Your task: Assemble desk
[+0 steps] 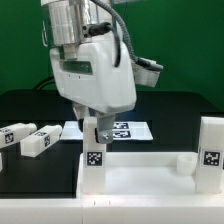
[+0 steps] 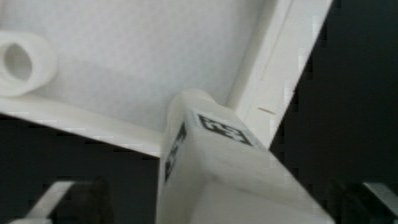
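Note:
The white desk tabletop [image 1: 140, 178] lies flat at the front. One white leg [image 1: 93, 152] with a black-and-white tag stands upright at its corner on the exterior view's left. My gripper [image 1: 93, 127] is right above this leg and straddles its top. In the wrist view the leg [image 2: 222, 165] runs between my fingers [image 2: 54, 202], with a dark gap on each side, so the gripper [image 2: 214, 208] looks open. The tabletop [image 2: 134, 70] and a round socket [image 2: 22, 64] lie beyond. A second leg [image 1: 212, 152] stands at the right corner.
Two loose tagged legs [image 1: 16, 136] [image 1: 41, 141] lie on the black table at the exterior view's left. The marker board [image 1: 128, 130] lies behind the tabletop. A round socket [image 1: 186, 161] sits near the right leg. The arm's body hides the middle back.

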Controlling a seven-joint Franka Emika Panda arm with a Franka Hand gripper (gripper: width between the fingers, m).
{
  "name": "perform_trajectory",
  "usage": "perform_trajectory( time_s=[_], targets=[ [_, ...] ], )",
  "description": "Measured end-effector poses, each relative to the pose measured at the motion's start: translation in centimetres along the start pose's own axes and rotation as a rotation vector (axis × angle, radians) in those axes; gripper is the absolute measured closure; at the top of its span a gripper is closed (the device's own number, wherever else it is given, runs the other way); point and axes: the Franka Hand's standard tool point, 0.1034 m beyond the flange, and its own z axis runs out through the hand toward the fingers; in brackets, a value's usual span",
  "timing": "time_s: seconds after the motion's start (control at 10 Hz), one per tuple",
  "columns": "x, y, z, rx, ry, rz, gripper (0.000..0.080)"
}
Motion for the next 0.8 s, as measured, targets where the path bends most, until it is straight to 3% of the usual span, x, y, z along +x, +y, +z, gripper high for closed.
perform_trajectory(
  time_s=[0.1,0.3,0.5,0.6,0.8],
  targets=[
    [-0.6,-0.3,0.1,-0.011,0.003,-0.106,0.0165],
    [-0.2,0.0,0.1,-0.012,0.004,-0.221,0.0152],
    [0.3,-0.1,-0.3,-0.056,0.028,-0.623,0.0151],
    [0.5,0.0,-0.3,-0.066,0.021,-0.869,0.0151],
    [0.4,0.0,-0.2,-0.064,0.016,-0.878,0.0178]
  ],
)
